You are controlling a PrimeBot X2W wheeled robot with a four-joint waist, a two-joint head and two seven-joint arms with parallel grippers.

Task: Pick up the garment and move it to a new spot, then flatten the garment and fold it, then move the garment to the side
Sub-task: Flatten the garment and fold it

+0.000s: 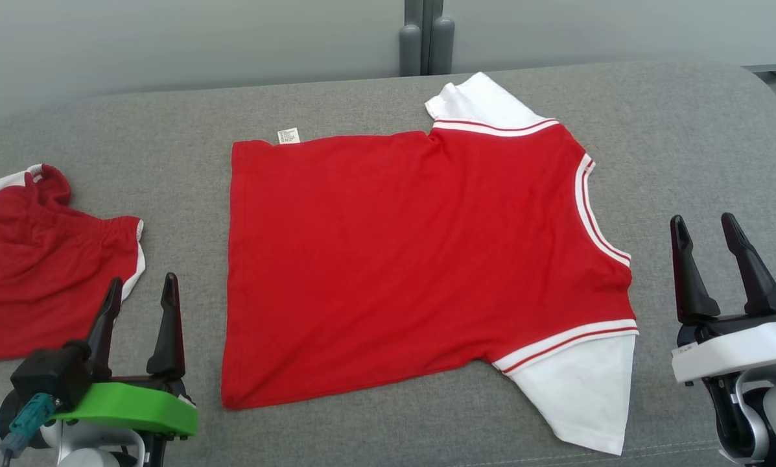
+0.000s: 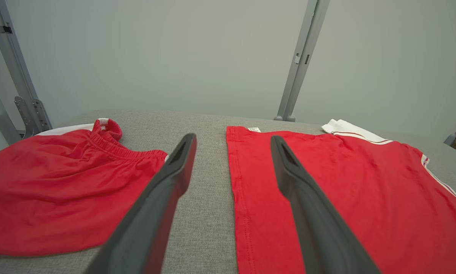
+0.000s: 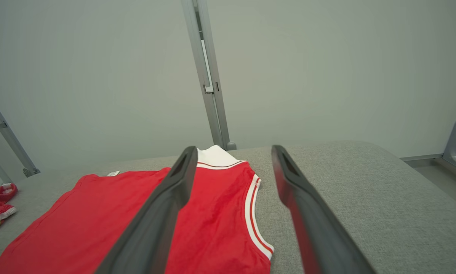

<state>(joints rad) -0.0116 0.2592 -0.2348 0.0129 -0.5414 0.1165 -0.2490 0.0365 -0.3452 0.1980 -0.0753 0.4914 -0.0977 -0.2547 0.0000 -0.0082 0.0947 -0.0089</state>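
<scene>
While left gripper [image 1: 142, 280] and right gripper [image 1: 704, 219] sit jaws apart and empty, shirt [image 1: 413, 259] lies flat between them: light, limp cloth, so likely pinch hem corners by left, shoulders by right.

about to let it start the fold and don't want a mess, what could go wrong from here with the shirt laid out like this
1. The red shorts lie right beside the open left end effector. A reach for the hem of the shirt could snag them instead.
2. The near white sleeve lies close to the front edge of the table. A pull toward the robot might drag it over.
</scene>
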